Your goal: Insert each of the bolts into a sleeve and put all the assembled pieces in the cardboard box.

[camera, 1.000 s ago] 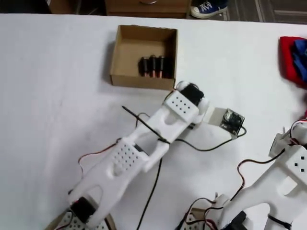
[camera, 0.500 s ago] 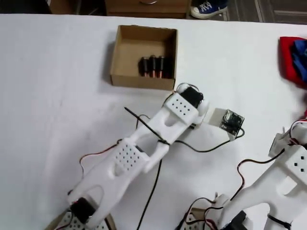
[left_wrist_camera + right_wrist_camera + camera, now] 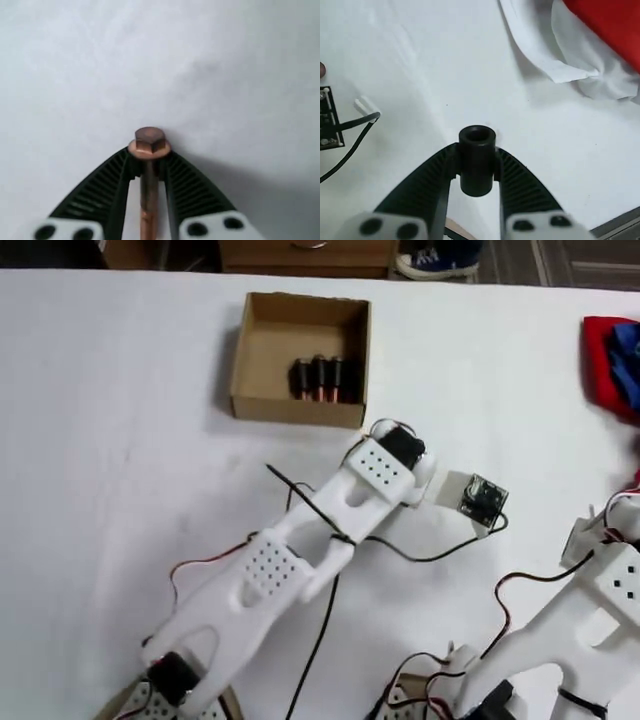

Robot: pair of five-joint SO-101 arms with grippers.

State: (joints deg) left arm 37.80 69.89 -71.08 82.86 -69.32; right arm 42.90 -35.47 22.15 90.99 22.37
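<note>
1. Left tool (image 3: 148,162) clamps bolt (image 3: 149,141); shank runs along the fingers, head just past the tips.
2. Right tool (image 3: 476,151) clamps sleeve (image 3: 477,170), open bore past its tips.
3. The arms sit well apart, so bolt and bore axes probably need aligning first.
4. Box (image 3: 295,410) is just ahead of left tool, with three pieces (image 3: 320,380) inside.

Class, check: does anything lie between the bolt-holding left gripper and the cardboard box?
Nothing visible does. The left gripper, shut on the bolt, sits by the near corner of the cardboard box, with bare white table between.
</note>
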